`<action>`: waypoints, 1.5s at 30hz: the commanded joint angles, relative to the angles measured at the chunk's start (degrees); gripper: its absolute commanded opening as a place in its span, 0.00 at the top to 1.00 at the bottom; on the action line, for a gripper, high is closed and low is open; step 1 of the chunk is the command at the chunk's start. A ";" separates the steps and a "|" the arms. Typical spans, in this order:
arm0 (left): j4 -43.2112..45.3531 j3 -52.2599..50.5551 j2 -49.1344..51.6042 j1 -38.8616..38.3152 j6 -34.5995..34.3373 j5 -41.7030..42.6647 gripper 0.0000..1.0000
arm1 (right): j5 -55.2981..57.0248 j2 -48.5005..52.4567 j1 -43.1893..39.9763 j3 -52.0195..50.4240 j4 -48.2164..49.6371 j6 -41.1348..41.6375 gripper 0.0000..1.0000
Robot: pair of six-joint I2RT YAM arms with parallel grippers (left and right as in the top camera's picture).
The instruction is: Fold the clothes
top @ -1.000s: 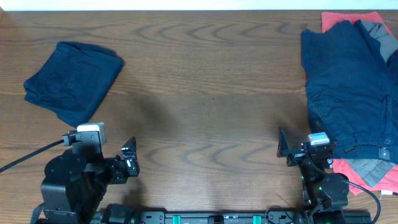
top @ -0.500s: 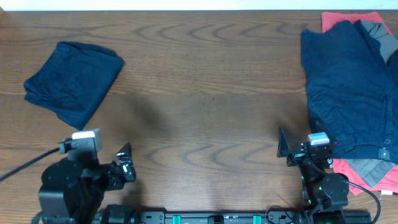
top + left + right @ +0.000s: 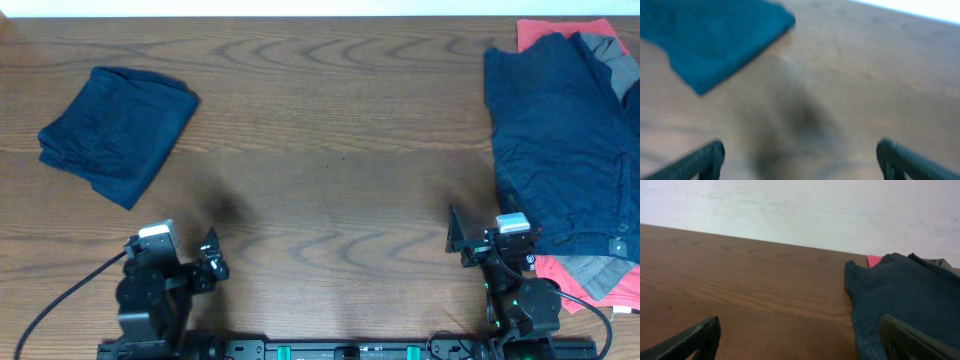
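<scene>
Left gripper (image 3: 800,150) and right gripper (image 3: 800,325) both spread wide above the wood-grain table (image 3: 740,270), white wall (image 3: 790,210) beyond.

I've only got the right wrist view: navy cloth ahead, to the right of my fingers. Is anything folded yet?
Observer: Yes, one folded navy piece lies far left on the table.
Operator: And the left gripper?
Observer: The left gripper is at the near edge, open and empty, apart from that piece.
Operator: Anything close to my arm?
Observer: A coral piece and a grey piece stick out under the navy cloth, beside the right gripper.
</scene>
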 commanded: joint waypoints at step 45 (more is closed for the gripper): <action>34.80 -23.32 -8.70 -2.36 3.65 0.59 0.02 | 0.15 -0.20 -0.76 -0.04 -0.24 -0.74 0.01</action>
